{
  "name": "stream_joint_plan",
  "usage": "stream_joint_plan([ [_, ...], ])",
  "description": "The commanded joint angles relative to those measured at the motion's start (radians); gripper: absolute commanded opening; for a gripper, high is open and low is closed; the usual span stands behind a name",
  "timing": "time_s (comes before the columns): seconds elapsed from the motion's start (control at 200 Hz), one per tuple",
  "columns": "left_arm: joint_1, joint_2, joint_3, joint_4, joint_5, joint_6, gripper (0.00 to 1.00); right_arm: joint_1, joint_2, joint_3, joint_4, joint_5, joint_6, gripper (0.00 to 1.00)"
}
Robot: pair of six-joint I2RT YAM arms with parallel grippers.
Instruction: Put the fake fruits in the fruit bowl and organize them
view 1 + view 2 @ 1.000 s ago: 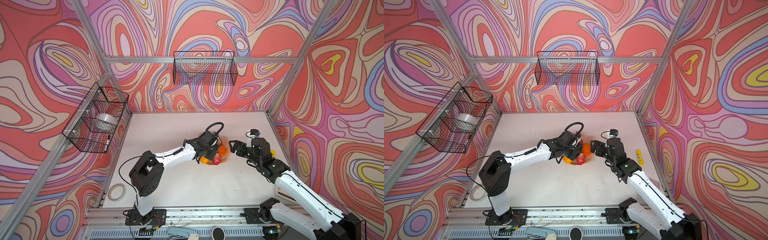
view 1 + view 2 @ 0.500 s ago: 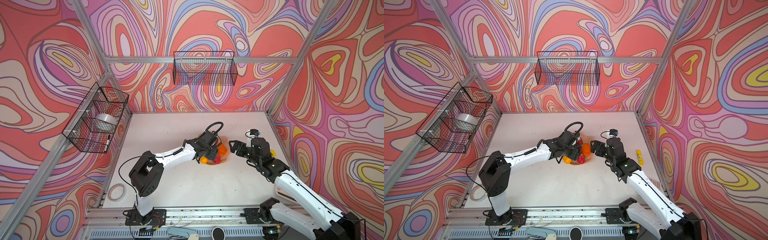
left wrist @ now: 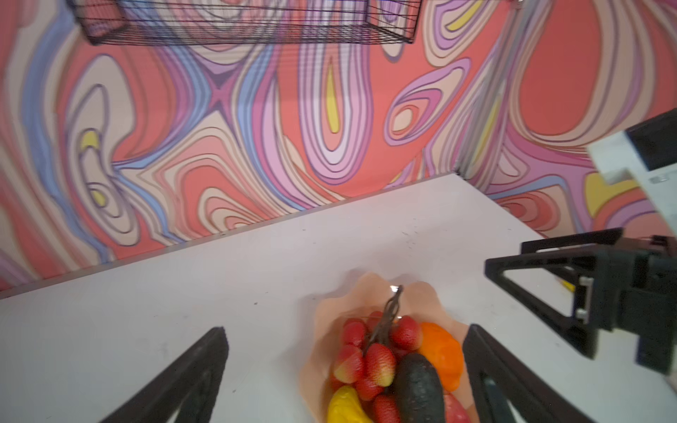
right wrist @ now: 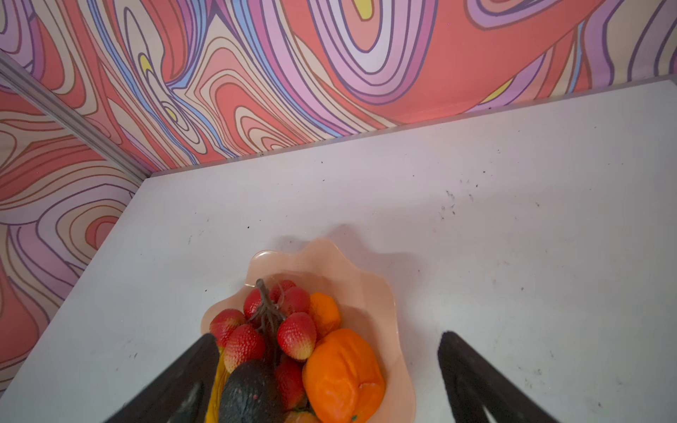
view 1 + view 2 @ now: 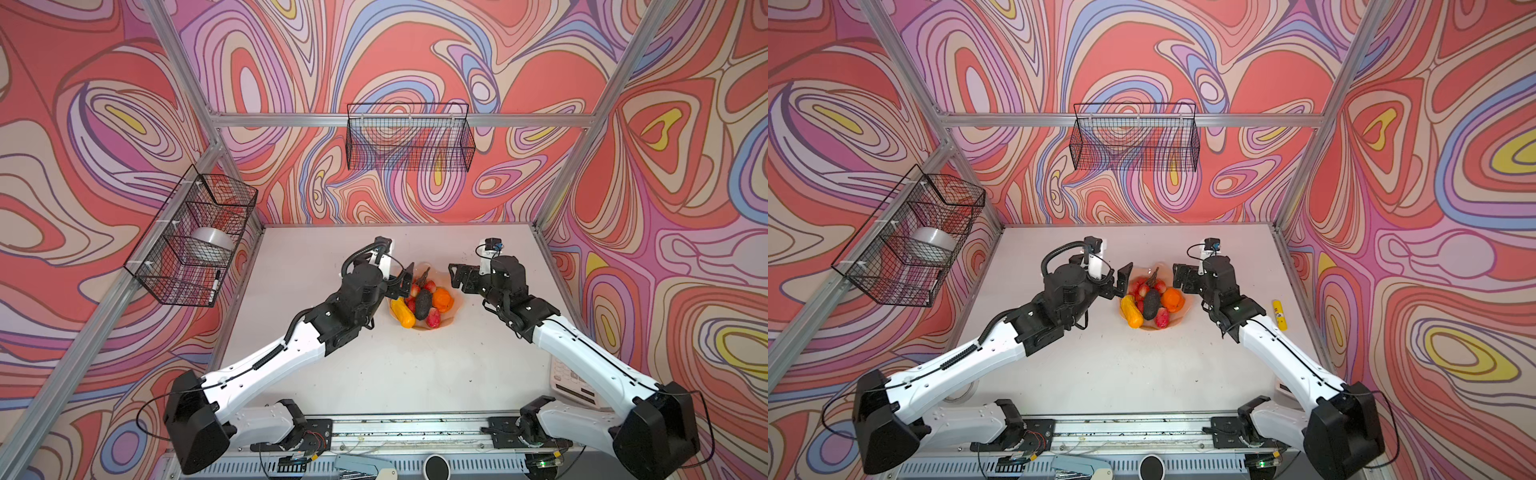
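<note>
Near the middle of the white desk (image 5: 395,374) sits the wide shallow peach-pink bowl with a scalloped rim (image 4: 366,289). It holds a red berry bunch on a dark stem (image 4: 296,335), a blackish avocado-like oval (image 5: 423,303), a large orange fruit (image 5: 441,300), a smaller orange fruit (image 4: 324,313), a yellow-orange oblong (image 5: 402,312) and a red strawberry-like fruit (image 5: 433,318). The left gripper (image 3: 344,335) hovers at the bowl's left rim, jaws spread wide and empty. The right gripper (image 4: 328,338), at the opposite rim, is likewise released.
</note>
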Motion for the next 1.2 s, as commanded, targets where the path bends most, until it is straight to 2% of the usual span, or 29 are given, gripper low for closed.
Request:
stream_joint_plan([
  [0.0,0.065,-0.100,-0.186,0.077,-0.223,0.102,1.00,-0.036,-0.011,-0.057,0.112,0.091,-0.084,0.98],
  [0.065,0.166,-0.172,-0.341,0.107,-0.232,0.072,1.00,-0.075,-0.033,-0.112,0.122,0.142,-0.107,0.98],
  [0.135,0.287,-0.254,-0.487,0.127,-0.223,0.032,1.00,-0.105,-0.073,-0.205,0.178,0.255,-0.145,0.98],
  [0.24,0.461,-0.343,-0.622,0.195,-0.116,0.029,1.00,-0.165,-0.099,-0.364,0.373,0.353,-0.179,0.99],
  [0.325,0.600,-0.307,-0.661,0.249,-0.021,0.034,1.00,-0.203,-0.038,-0.428,0.499,0.374,-0.200,0.98],
  [0.396,0.674,-0.199,-0.678,0.346,0.060,0.017,1.00,-0.230,0.044,-0.442,0.578,0.350,-0.216,0.98],
  [0.496,0.696,0.006,-0.675,0.524,0.092,0.052,1.00,-0.247,0.180,-0.479,0.774,0.332,-0.249,0.98],
  [0.561,0.706,0.060,-0.623,0.495,0.139,0.060,1.00,-0.260,0.236,-0.476,0.838,0.311,-0.270,0.98],
  [0.631,0.723,0.158,-0.647,0.711,0.180,0.093,1.00,-0.284,0.286,-0.480,0.943,0.273,-0.280,0.98],
  [0.711,0.752,0.216,-0.607,0.691,0.203,0.092,1.00,-0.297,0.347,-0.451,0.982,0.231,-0.322,0.98],
  [0.786,0.789,0.349,-0.631,0.845,0.233,0.055,1.00,-0.311,0.428,-0.446,1.080,0.208,-0.345,0.98],
  [0.811,0.799,0.394,-0.640,0.957,0.243,0.070,1.00,-0.312,0.460,-0.443,1.093,0.202,-0.339,0.98],
  [0.871,0.802,0.318,-0.584,0.720,0.270,0.049,1.00,-0.315,0.539,-0.451,1.205,0.203,-0.353,0.98],
  [0.916,0.803,0.348,-0.585,0.774,0.245,0.048,1.00,-0.315,0.520,-0.441,1.152,0.188,-0.350,0.98],
  [0.961,0.802,0.367,-0.605,0.838,0.268,0.068,1.00,-0.315,0.530,-0.430,1.137,0.190,-0.348,0.98],
  [1.197,0.802,0.356,-0.602,0.814,0.248,0.050,1.00,-0.319,0.527,-0.419,1.117,0.193,-0.341,0.98],
])
